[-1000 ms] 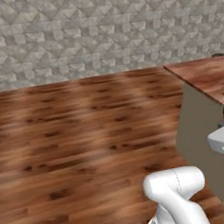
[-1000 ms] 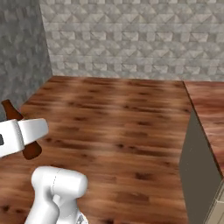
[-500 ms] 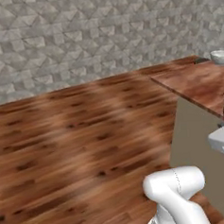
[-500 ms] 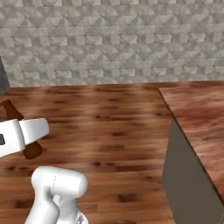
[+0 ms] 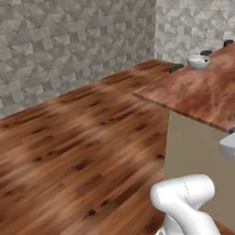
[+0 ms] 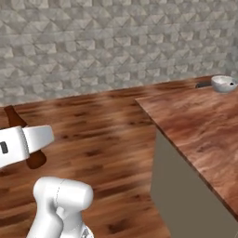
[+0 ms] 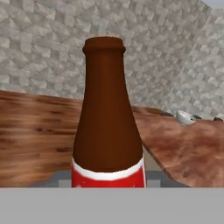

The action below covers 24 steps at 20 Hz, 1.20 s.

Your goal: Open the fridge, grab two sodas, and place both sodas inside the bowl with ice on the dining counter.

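While far off near the dining counter's [image 6: 200,135] far edge, bowl [image 6: 223,83] contents too small to tell | cola bottle [image 7: 108,131]: dark-brown, red label, upright | gripper [image 7: 109,179]: clamped on bottle

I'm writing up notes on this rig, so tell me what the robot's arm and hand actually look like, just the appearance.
The arm is glossy white, built of rounded, tube-like segments with a bulbous elbow-like joint. The hand is a blocky white housing with softened corners and a small dark marking on its side. No cables show. The jaws themselves cannot be made out in these pictures.
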Available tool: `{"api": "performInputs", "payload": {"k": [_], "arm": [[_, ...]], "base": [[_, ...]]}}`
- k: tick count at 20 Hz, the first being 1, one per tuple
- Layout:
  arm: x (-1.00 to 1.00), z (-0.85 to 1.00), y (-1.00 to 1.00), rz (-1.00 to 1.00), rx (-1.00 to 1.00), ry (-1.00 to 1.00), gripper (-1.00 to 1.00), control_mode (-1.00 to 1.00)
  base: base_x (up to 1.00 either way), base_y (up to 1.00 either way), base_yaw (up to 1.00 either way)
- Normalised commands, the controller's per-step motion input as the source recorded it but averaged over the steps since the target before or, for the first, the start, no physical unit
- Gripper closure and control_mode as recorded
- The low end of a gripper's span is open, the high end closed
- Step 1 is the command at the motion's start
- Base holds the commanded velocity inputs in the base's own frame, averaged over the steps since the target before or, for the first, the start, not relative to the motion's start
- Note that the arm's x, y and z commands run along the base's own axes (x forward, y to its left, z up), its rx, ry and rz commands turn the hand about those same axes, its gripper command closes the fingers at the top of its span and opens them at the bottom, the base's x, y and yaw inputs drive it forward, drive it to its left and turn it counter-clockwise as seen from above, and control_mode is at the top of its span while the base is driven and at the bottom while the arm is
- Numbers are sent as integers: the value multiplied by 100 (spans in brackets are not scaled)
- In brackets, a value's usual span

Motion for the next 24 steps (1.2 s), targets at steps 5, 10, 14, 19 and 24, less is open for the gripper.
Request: {"api": "performInputs", "payload": {"k": [5,10,14,19,24], "arm": [[0,0,0,0,0,0,100,100],[0,0,0,0,0,0,100,100],[0,0,0,0,0,0,100,100],[0,0,0,0,0,0,100,100],[0,0,0,0,0,0,100,100]], "base": [[61,28,-51],[57,32,-50],[53,38,-49],[51,45,-46],[44,67,-40]]}}
